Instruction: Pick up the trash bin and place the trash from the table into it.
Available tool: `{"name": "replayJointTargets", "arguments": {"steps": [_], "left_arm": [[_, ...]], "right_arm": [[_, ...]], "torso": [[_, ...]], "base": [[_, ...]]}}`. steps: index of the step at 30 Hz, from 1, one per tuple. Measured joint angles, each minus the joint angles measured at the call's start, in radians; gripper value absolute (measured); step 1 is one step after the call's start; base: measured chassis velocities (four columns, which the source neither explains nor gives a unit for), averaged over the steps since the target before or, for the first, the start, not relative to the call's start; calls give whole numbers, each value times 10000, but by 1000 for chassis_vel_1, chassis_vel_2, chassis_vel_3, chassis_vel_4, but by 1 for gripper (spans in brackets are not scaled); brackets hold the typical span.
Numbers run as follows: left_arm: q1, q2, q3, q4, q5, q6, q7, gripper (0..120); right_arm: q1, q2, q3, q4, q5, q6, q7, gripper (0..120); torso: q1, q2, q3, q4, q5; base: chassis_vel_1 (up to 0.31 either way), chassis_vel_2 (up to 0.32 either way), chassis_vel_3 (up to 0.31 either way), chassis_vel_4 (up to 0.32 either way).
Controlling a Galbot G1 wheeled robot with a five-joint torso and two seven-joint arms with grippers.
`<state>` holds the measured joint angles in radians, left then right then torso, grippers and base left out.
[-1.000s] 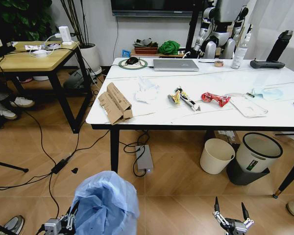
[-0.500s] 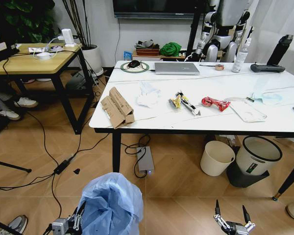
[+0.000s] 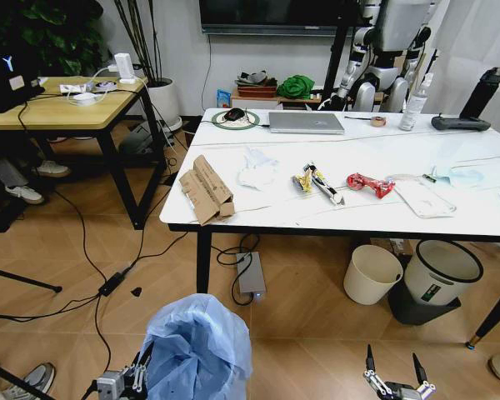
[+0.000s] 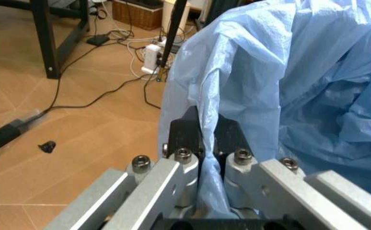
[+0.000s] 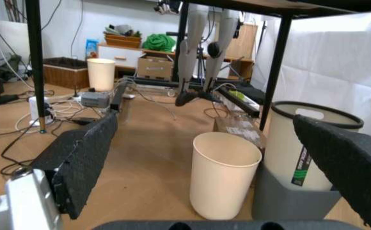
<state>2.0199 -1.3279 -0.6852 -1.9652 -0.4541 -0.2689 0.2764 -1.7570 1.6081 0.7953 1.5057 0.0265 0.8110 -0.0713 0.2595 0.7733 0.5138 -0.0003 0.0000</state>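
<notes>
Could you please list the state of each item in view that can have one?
Left gripper: shut on the blue bag.
Right gripper: open, empty, low.
Crinkly light-blue bagged trash bin: held, off the table.
Silver laptop: closed.
Folded brown cardboard: at the table's edge.
Cream bucket bin: upright, looks empty.

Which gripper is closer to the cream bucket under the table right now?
Right. The right gripper hangs open, low before the cream bucket; the left gripper is far off, pinching the trash bin bag.

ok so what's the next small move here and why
Probably roll closer to the table. The left claw is shut on the trash bin liner, and the right claw hangs open and empty low by the floor. The cardboard and wrappers lie well ahead on the tabletop.
</notes>
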Motion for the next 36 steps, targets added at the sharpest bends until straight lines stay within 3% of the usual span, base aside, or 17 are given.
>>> {"name": "replayJointTargets", "arguments": {"steps": [36], "left_arm": [[-147,38,32,-144,42,163,82,0]], "right_arm": [[-63,0,28,359,16,2,-48,100]], "torso": [[683,1610,928,0,0]], "base": [[0,0,0,0]]}}
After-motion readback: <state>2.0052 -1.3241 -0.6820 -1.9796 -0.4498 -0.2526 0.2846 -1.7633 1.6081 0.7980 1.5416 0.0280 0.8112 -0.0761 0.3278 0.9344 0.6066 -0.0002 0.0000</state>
